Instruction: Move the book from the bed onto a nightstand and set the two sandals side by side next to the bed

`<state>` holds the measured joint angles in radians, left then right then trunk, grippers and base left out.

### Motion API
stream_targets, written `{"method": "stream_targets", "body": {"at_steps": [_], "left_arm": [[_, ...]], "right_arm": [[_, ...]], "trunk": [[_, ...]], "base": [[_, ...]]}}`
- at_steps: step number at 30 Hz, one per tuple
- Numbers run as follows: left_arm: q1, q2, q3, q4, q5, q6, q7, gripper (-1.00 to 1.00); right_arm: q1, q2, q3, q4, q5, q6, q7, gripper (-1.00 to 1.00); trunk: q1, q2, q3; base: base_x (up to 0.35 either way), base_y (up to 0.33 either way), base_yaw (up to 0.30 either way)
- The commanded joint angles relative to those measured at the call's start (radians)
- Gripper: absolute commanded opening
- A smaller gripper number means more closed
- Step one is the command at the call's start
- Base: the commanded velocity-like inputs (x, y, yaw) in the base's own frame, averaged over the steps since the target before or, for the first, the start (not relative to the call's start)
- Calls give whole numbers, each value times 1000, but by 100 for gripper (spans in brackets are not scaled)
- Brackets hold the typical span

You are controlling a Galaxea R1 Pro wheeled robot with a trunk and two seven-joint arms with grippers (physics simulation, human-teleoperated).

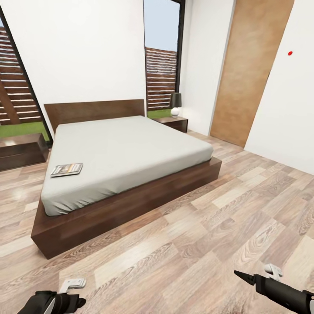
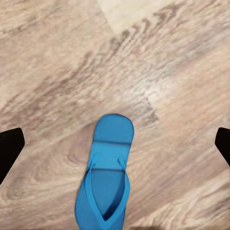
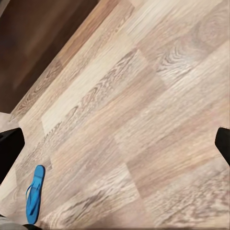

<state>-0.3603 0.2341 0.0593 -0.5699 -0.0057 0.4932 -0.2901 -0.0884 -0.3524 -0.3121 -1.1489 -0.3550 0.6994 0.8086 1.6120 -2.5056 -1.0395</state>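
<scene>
The book lies flat near the left edge of the bed's grey mattress. One nightstand stands left of the headboard, the other nightstand at the far right of it. A bright-blue sandal lies on the plank floor under my left gripper, which hangs above it open and empty. In the right wrist view a blue sandal lies far off to one side of my open, empty right gripper. In the head view the left gripper and right gripper sit low, in front of the bed's foot.
A lamp stands on the far nightstand. A wooden door is in the right wall. Tall windows flank the headboard. Open wood floor stretches right of the bed. The dark bed frame edges the right wrist view.
</scene>
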Motion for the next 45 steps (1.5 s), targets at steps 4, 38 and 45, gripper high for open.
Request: {"method": "stream_targets", "body": {"at_steps": [4,38,45], "left_arm": [[0,-3,6,-1,3,2,-5,100],[1,-10,4,-1,4,-33,-3,100],[1,-10,4,-1,4,-33,-3,100]], "right_arm": [[-1,0,-1,0,-4,6,2,100],[-1,1,1,0,-4,6,1,100],[-1,1,2,0,-4,6,1,100]], "trunk": [[2,-1,-17],[17,-9,-148],[20,-11,-175]], "base": [[0,0,0],[0,0,0],[0,0,0]]}}
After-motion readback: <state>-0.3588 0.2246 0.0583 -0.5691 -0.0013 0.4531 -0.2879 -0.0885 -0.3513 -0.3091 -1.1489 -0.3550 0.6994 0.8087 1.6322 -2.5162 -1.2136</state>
